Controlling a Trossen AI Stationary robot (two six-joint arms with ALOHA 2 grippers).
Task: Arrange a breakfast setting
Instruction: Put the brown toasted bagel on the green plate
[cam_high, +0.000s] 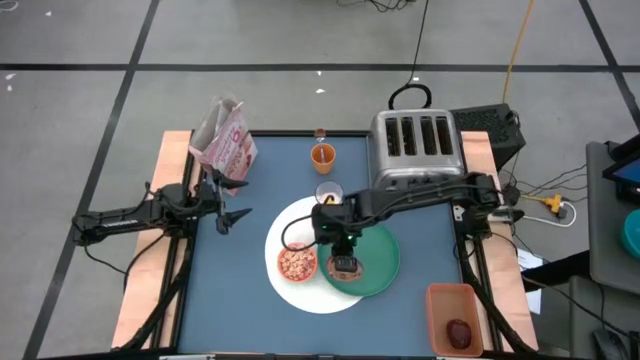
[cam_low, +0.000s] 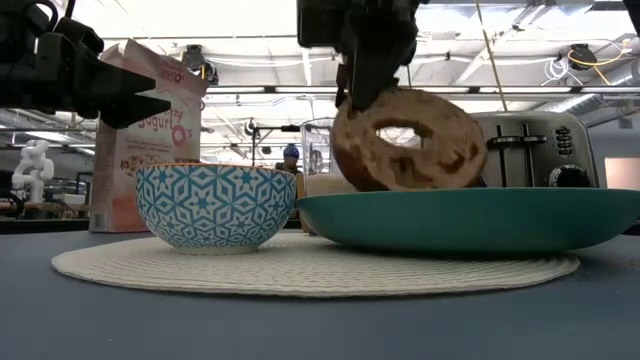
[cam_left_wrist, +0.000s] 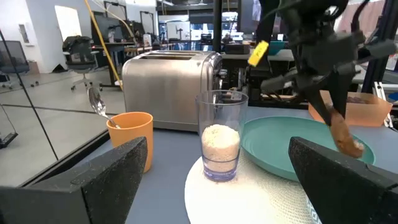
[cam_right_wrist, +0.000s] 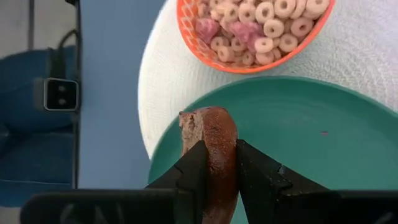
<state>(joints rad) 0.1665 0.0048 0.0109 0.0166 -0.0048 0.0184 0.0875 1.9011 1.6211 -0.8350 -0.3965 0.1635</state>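
Observation:
My right gripper (cam_high: 343, 250) is shut on a brown bagel (cam_low: 408, 140) over the green plate (cam_high: 378, 262). The green plate rests partly on the large white round placemat (cam_high: 300, 225). Beside it on the white placemat sits the small bowl (cam_high: 297, 263), orange inside and blue-patterned outside (cam_low: 215, 207), filled with cereal rings. The glass of beige grainy stuff stands at the white placemat's far edge. The orange cup (cam_left_wrist: 130, 137) with the spoon (cam_left_wrist: 98, 106) in it stands farther back. A dark red fruit (cam_high: 458, 332) lies in an orange tray at the near right. My left gripper (cam_high: 235, 215) stands open at the table's left. My right gripper pinches the bagel's ring (cam_right_wrist: 211, 134) between its two fingers (cam_right_wrist: 193, 168), one on each flat face, at the bagel's upper edge (cam_low: 362, 105). The fingers come slanting down from above. The bagel stands on edge below them; the plate's rim hides its lower edge.
The silver toaster (cam_high: 415, 148) stands at the far right, close behind my right arm. The pink cereal box (cam_high: 225, 145) stands at the far left, near my left gripper. The orange tray (cam_high: 452, 318) sits on the near right table edge.

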